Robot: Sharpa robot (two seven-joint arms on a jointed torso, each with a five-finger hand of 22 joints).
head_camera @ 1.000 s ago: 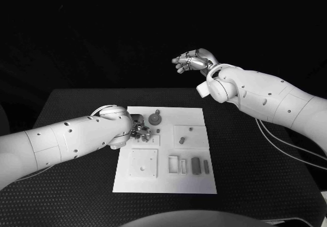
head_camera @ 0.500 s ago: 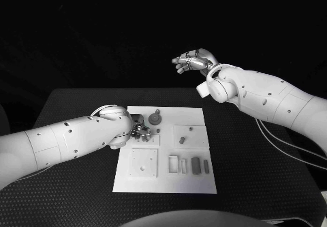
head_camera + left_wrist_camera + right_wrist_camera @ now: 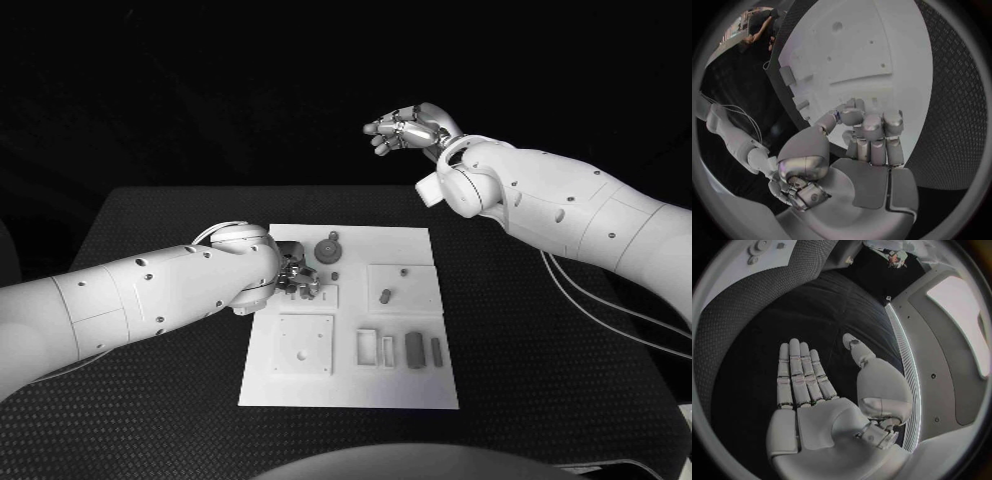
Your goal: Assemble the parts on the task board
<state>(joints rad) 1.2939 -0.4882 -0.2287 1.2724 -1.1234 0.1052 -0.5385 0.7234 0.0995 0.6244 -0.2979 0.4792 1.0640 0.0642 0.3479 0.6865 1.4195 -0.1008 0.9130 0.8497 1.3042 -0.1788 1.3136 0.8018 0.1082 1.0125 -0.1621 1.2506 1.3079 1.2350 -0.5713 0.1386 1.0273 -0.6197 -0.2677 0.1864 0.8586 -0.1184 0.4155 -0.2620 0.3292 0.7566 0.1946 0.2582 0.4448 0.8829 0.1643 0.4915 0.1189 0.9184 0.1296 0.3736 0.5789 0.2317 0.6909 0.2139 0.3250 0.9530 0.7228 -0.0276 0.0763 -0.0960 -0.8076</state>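
While left robot hand [image 3: 296,278] curls over the board [image 3: 351,398] mid-frame, grasp unclear; right robot hand [image 3: 408,128] released, upper right.
Parts [image 3: 414,350] look small, rigid, light, likely slick: pinch at sides.

The white board [image 3: 351,320] lay flat mid-table. Small grey parts [image 3: 414,350] sat in its slots. A round one [image 3: 330,247] rested near the far edge.

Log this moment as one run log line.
left hand: fingers curled, over task board, contents unclear | right hand: open, raised beyond table | grey parts: on board
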